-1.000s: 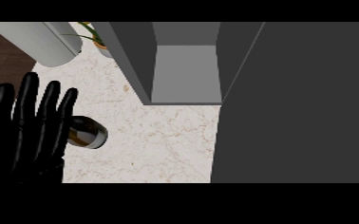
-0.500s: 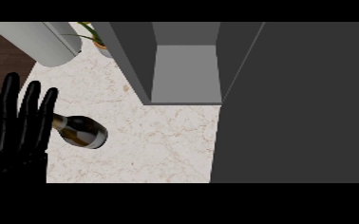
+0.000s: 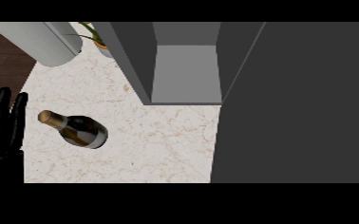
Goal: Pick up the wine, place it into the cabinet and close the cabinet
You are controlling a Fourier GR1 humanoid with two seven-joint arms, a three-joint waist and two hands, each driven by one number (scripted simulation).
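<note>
Wine bottle (image 3: 76,130) sits on the counter (image 3: 161,142), just right of the left hand (image 3: 8,128) — its fingers (image 3: 20,116) straight, holding nothing.

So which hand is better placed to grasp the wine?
Left, likely. The left hand shows at the view's left edge, fingers straight, close beside the wine bottle on the counter; the right hand is out of view.

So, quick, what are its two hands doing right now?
Left hand: open, holding nothing, at the view's left edge.
Right hand: not in view.
</note>
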